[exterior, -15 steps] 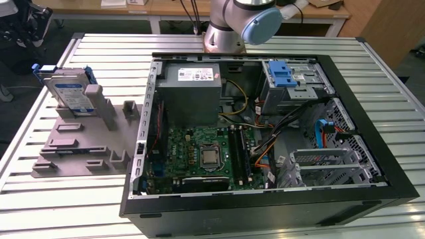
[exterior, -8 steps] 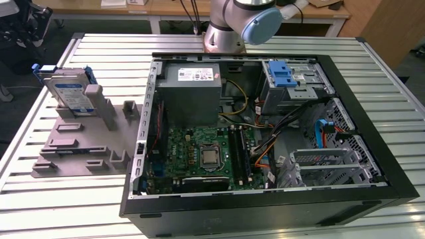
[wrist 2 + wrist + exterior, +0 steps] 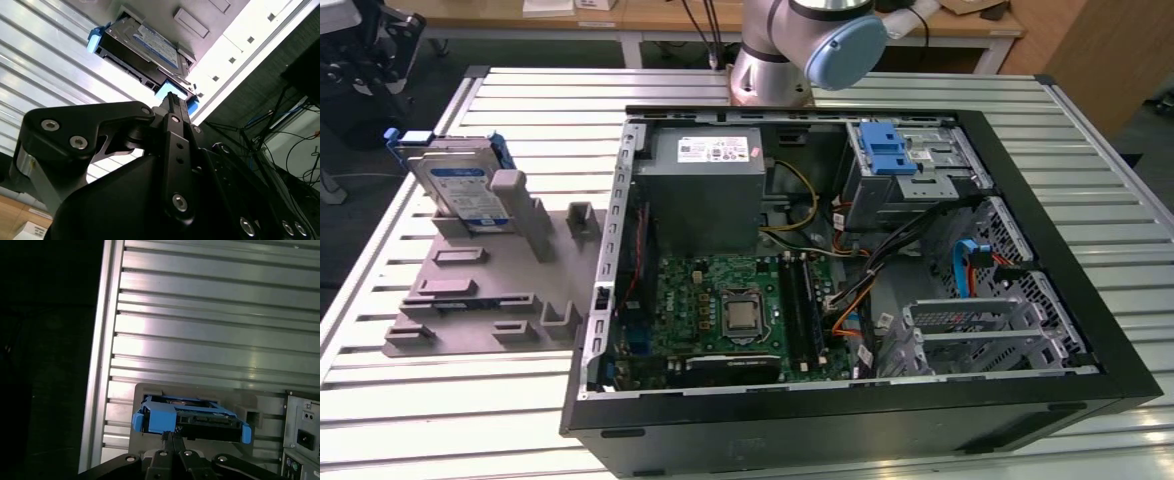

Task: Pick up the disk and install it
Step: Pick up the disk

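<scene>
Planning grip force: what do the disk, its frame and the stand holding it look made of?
The disk looks like silvery metal with a paper-like white-and-blue label. Its frame is blue, smooth, moulded: plastic. The stand is uniform matt grey, probably plastic.

Layout on the bench [image 3: 440, 420]
The disk [image 3: 460, 190] stands upright in a stand [image 3: 467, 300], on the exterior view's left of the computer case [image 3: 854, 415].

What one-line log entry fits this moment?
disk: upright in grey holder, outside computer case | pincer: shut, empty, apart from disk | install: not done
</scene>
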